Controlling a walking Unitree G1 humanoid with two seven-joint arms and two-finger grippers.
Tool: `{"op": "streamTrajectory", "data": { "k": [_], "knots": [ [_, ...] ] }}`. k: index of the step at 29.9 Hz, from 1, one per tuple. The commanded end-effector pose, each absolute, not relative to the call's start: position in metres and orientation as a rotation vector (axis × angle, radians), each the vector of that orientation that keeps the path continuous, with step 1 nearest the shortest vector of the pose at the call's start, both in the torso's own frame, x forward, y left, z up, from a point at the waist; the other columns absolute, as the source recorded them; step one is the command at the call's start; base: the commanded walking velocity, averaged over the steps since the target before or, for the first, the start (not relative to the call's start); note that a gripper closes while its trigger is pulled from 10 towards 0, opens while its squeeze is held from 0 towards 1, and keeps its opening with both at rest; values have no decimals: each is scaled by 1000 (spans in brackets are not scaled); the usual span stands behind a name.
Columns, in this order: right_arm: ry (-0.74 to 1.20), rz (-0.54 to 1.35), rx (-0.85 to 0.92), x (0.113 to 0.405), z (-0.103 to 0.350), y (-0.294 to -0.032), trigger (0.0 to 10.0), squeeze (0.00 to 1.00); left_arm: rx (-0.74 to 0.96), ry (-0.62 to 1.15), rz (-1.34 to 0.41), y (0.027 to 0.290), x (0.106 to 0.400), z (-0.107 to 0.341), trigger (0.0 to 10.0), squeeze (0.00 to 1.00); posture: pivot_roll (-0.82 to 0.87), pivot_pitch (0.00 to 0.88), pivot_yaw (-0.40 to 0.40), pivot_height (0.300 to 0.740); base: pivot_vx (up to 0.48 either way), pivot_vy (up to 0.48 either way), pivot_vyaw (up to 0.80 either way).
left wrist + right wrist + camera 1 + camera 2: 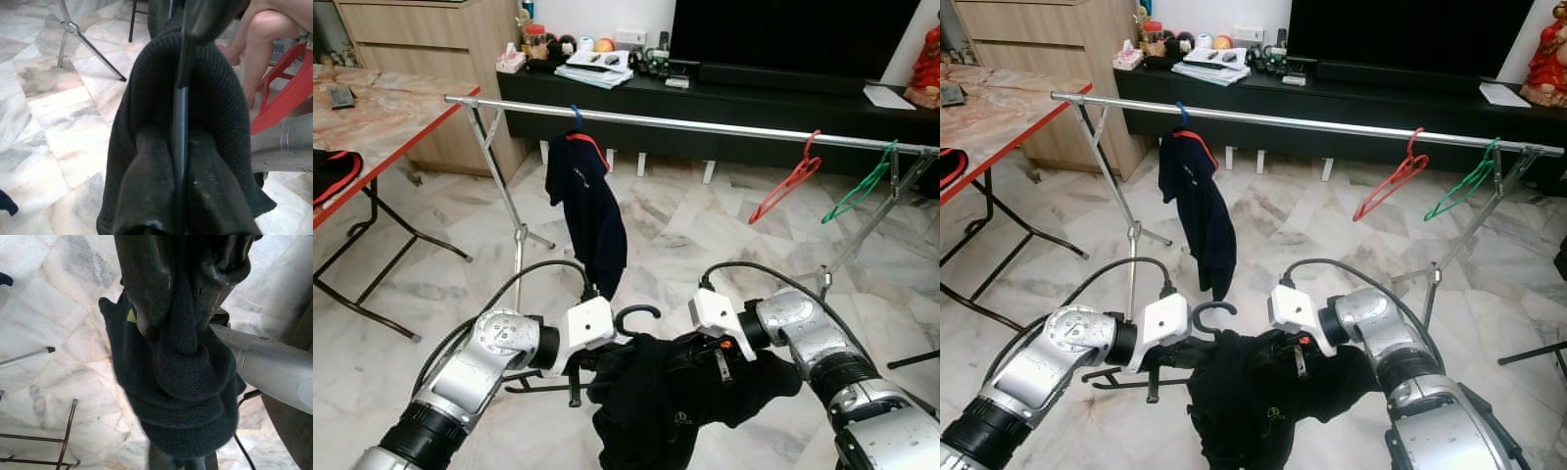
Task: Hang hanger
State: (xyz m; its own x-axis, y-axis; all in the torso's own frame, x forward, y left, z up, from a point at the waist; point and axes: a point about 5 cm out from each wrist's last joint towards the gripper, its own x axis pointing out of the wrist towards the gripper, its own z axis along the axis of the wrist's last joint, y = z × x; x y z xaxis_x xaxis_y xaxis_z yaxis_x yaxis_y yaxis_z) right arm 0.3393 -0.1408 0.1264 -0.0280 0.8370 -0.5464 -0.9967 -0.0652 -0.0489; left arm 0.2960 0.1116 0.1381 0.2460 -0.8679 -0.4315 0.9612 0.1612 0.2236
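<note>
One black hanger [636, 315] draped in a dark garment [666, 401] is held by the left gripper [592, 360], right gripper [710, 352] jaws clamped on the garment, below the rail [705, 125] carrying three hangers.

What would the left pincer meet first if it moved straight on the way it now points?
Likely the right arm: past the left pincer, shut on the black garment and its hanger, it crosses that line. Depth is unclear.

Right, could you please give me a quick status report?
Left gripper shut on black hanger, right gripper shut on the black garment it carries. Held low, short of rail. Navy shirt hangs just ahead.
</note>
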Motion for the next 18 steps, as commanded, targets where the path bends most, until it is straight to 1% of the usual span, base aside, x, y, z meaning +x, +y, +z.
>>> {"op": "streamTrajectory", "data": {
  "k": [1, 12, 18],
  "knots": [
    [470, 1603, -510, 333, 115, -143, 0, 0, 526, 157, -1262, 116, 305, 154, 10000, 1000, 68, 38, -49, 740, 0, 0, 0],
    [509, 1586, -576, 333, 113, -150, 0, 0, 570, 212, -1263, 125, 304, 146, 10000, 1000, 67, 46, -53, 740, 0, 0, 0],
    [568, 1580, -656, 330, 106, -156, 0, 0, 596, 256, -1281, 132, 301, 143, 10000, 1000, 70, 54, -58, 740, 0, 0, 0]
  ]
}}
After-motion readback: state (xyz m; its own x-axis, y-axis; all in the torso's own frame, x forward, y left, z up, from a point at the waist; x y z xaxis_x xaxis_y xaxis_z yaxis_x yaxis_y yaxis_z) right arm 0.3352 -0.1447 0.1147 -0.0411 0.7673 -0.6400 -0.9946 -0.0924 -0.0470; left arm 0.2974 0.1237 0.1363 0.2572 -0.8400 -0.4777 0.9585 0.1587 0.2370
